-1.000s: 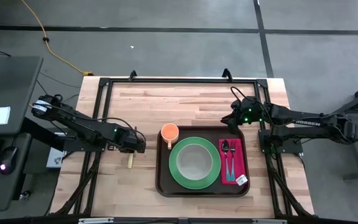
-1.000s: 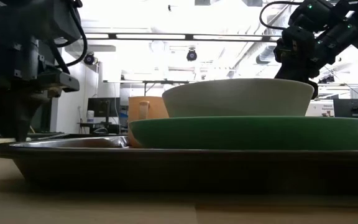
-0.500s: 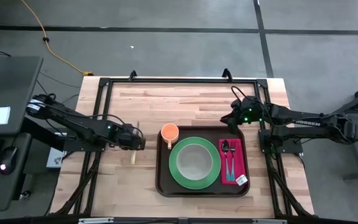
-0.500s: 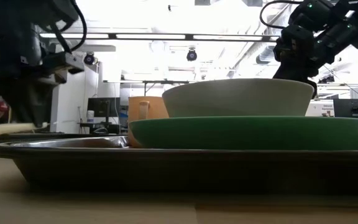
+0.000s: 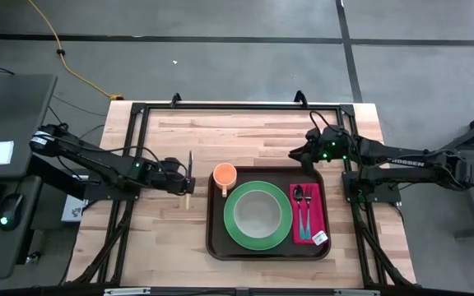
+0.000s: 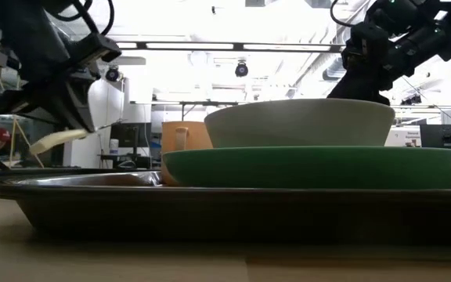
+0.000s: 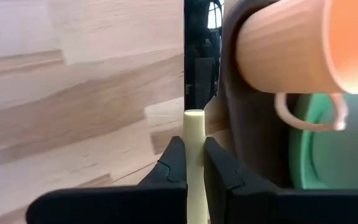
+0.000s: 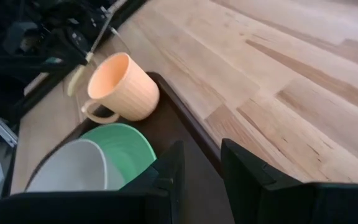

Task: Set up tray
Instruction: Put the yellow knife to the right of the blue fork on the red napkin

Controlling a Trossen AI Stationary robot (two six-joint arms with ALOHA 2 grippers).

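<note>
1. A grey concrete floor (image 5: 220,66) crossed by dark taped lines surrounds the light butcher-block wooden table (image 5: 237,136).
2. A yellow cable (image 5: 64,57) trails across the floor.
3. Long white ceiling light strips (image 6: 210,45) glow overhead.

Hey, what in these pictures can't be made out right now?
- Knife: the left gripper covers its middle in the high view; the left wrist view shows its cream handle and shiny blade.
- Spoon and fork on the napkin: hidden behind the plate in the low view.
- Tray: cut off by the edges in the low and both wrist views.
</note>
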